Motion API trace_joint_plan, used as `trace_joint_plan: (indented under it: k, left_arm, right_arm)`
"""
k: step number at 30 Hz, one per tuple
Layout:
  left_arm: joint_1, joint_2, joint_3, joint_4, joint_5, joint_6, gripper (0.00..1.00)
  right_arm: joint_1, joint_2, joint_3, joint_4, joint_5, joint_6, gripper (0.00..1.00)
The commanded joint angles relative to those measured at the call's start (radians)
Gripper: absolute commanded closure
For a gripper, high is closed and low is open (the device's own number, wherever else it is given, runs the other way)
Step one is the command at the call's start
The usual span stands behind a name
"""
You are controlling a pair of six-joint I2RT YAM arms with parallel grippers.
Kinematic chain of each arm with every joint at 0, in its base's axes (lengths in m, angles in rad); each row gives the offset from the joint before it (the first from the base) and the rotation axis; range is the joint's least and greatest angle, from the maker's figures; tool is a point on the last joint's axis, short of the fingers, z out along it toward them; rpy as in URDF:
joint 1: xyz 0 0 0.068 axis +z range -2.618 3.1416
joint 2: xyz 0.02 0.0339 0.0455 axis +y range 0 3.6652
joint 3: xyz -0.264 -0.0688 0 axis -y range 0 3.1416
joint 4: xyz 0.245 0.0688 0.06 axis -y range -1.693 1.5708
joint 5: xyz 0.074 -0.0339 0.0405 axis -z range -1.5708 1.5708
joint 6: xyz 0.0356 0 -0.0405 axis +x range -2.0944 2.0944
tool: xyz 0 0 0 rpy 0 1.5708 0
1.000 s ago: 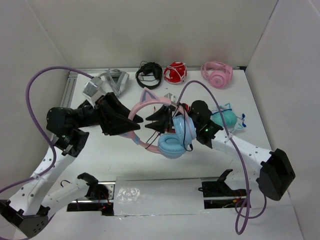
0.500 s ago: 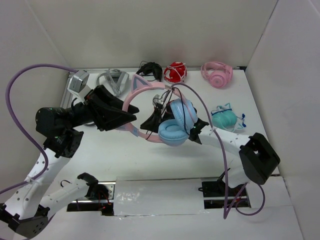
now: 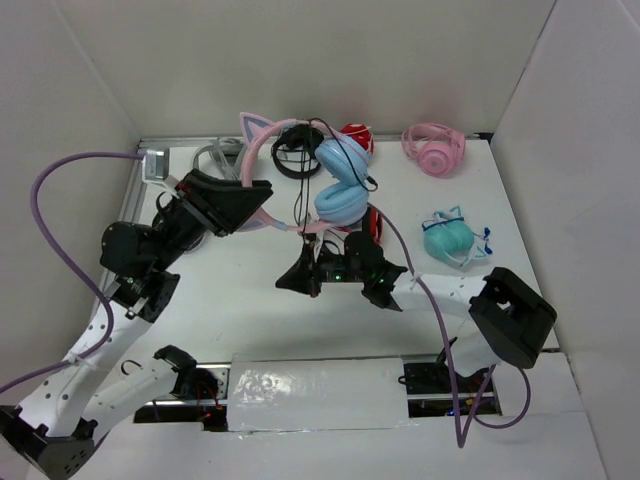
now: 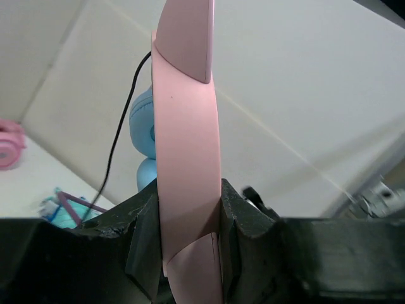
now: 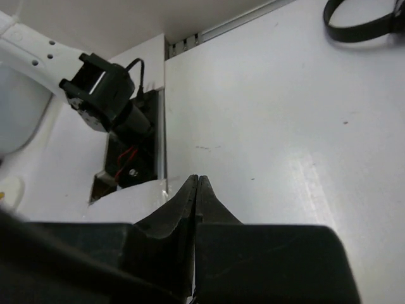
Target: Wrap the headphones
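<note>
The headphones have a pink headband (image 3: 262,140) with cat ears and light blue ear cups (image 3: 340,185). My left gripper (image 3: 262,200) is shut on the headband and holds them raised above the back of the table. In the left wrist view both jaws (image 4: 188,190) pinch the pink band (image 4: 188,126), with the blue cups (image 4: 142,126) and the thin black cable (image 4: 117,145) beyond. The cable (image 3: 299,195) hangs below the cups. My right gripper (image 3: 285,282) is shut, low over the table middle and apart from the cups. The right wrist view (image 5: 197,178) shows the cable between its jaws.
Along the back wall lie grey headphones (image 3: 215,155), black headphones (image 3: 297,158), red-and-black headphones (image 3: 355,135) and all-pink headphones (image 3: 434,148). Teal headphones (image 3: 448,237) lie at the right. A clear-covered strip (image 3: 320,390) runs along the near edge between the arm bases.
My left gripper has lifted the headphones up and toward the back wall. My right gripper has come away from the ear cups and dropped down to the left, over the table.
</note>
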Motion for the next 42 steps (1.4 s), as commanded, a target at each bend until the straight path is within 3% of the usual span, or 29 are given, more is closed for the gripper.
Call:
trace_joint_plan:
  k: [1,6,7,9,14,16,21,24,31,35,38,42]
  left_arm:
    - [-0.002,0.004,-0.018,0.156,-0.247,0.030,1.00]
    - [-0.002,0.062,-0.015,0.148,-0.410,0.096,1.00]
    - [-0.002,0.073,-0.058,0.198,-0.431,0.117,1.00]
    - [-0.002,0.085,-0.067,0.218,-0.432,0.134,1.00]
    - [-0.003,0.119,-0.055,0.151,-0.575,0.232,1.00]
    - [-0.003,0.120,-0.060,0.114,-0.603,0.268,1.00]
    - [-0.005,0.094,-0.072,-0.021,-0.675,0.311,1.00]
    - [-0.005,0.077,-0.107,-0.073,-0.740,0.329,1.00]
    - [-0.006,0.111,-0.094,-0.323,-0.720,0.311,1.00]
    - [-0.006,0.103,-0.126,-0.368,-0.677,0.297,1.00]
    - [-0.005,0.090,-0.149,-0.389,-0.596,0.346,1.00]
    - [-0.005,0.047,-0.186,-0.401,-0.350,0.444,1.00]
  right_arm:
    - [0.070,0.006,-0.028,0.065,0.093,0.078,1.00]
    - [0.127,-0.017,-0.053,0.043,0.220,0.167,1.00]
    - [0.173,-0.014,-0.020,-0.069,0.269,0.160,1.00]
    - [0.198,-0.019,0.011,-0.115,0.309,0.154,1.00]
    - [0.328,-0.068,0.037,-0.378,0.705,0.163,1.00]
    - [0.328,-0.086,0.067,-0.538,0.774,0.204,1.00]
    - [0.331,-0.114,0.192,-0.968,1.122,0.252,1.00]
    - [0.331,-0.143,0.234,-1.096,1.202,0.238,1.00]
    - [0.336,-0.143,0.366,-1.215,1.267,0.014,1.00]
    - [0.344,-0.116,0.438,-1.223,1.235,-0.153,1.00]
    - [0.356,-0.094,0.481,-1.191,1.287,-0.314,1.00]
    - [0.353,-0.054,0.540,-1.141,1.344,-0.506,1.00]
